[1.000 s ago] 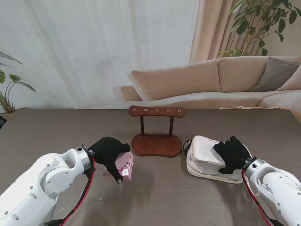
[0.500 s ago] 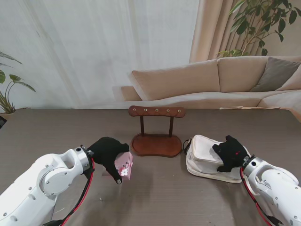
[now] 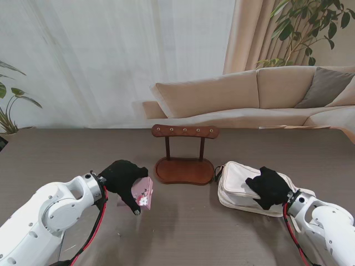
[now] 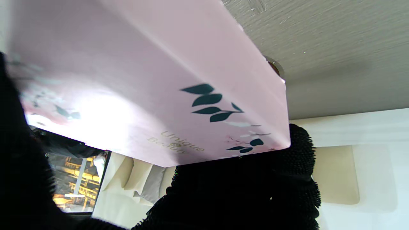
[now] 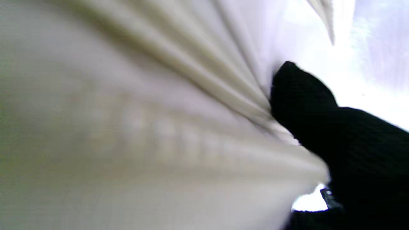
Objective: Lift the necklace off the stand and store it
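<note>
Storing step, judged. Stand bare; necklace not visible, location unknown. Left hand holds pink box near the table's middle. Right hand grips white bag. Next: open bag, insert box.

Pink leaf-printed box, white bag

On the table before us, the stand sits centrally and farthest from us. Left of it, our left hand holds a box; right of it lies a bag, with our right hand on top.
</note>
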Robot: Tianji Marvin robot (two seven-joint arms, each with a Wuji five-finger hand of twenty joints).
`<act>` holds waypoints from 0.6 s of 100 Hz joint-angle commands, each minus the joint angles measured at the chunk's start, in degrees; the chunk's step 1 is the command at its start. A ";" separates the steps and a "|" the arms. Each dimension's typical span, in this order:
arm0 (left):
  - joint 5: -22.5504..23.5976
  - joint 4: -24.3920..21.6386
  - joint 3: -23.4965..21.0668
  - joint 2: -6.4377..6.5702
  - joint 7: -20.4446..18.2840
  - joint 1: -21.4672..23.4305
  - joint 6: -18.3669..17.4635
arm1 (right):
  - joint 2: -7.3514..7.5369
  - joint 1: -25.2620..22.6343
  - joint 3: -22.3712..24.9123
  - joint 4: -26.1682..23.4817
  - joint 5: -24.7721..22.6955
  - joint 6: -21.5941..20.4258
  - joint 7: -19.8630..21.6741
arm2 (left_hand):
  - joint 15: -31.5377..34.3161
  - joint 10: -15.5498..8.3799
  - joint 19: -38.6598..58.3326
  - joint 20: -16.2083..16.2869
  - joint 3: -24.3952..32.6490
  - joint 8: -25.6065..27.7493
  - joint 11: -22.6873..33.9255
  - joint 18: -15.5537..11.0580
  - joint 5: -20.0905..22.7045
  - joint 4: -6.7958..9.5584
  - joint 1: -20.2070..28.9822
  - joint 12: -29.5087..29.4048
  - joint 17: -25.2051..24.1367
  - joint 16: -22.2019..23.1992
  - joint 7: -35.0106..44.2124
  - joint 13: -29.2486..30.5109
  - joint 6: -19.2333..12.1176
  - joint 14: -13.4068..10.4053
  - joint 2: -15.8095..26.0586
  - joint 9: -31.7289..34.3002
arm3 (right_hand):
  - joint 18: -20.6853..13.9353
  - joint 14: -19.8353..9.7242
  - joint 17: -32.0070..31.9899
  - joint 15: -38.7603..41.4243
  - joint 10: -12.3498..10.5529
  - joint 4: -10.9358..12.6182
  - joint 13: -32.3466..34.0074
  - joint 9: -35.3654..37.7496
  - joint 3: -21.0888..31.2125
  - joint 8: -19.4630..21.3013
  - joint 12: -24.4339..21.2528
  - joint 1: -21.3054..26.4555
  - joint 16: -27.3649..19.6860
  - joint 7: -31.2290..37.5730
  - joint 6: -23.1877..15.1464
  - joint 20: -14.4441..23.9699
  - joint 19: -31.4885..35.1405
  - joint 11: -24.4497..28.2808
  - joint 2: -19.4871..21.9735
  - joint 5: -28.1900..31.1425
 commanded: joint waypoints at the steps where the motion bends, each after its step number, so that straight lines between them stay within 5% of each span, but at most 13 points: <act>1: 0.14 -0.60 -0.46 -0.13 -0.91 0.33 -0.07 | -1.15 -1.91 -1.18 -1.39 -0.45 -1.96 1.11 | 5.12 -5.37 1.49 0.85 31.71 3.39 4.49 -4.04 5.64 4.68 28.09 2.39 0.11 1.77 26.11 2.68 -10.79 -0.44 9.54 3.93 | -0.72 -5.71 11.06 0.70 -8.70 5.10 0.86 4.64 11.59 3.39 1.89 5.60 0.34 22.46 -30.02 2.01 1.64 5.16 3.59 5.64; 44: 0.57 -1.42 -1.72 -0.16 -0.77 1.40 -0.06 | -2.14 -4.79 2.20 -6.04 0.44 -3.48 3.30 | 5.14 -5.33 1.46 0.84 31.66 3.39 4.44 -4.11 5.63 4.68 28.06 2.37 0.12 1.77 26.09 2.69 -10.71 -0.49 9.69 3.87 | -0.55 -6.00 11.28 1.89 -8.30 4.73 0.96 3.98 9.87 3.55 2.58 6.65 0.82 23.05 -30.04 2.80 1.53 5.34 5.54 4.83; 60: 0.55 -1.24 -1.58 -0.20 -0.52 1.19 0.01 | -2.83 -5.34 3.81 -6.73 2.09 -3.73 5.03 | 5.14 -5.32 1.48 0.84 31.62 3.42 4.48 -4.11 5.63 4.68 28.07 2.38 0.19 1.76 26.08 2.70 -10.75 -0.54 9.58 3.95 | -0.83 -8.19 15.02 12.02 -8.25 4.92 0.92 4.16 9.14 7.71 7.34 6.99 6.37 23.84 -30.67 6.07 4.75 9.48 6.90 5.60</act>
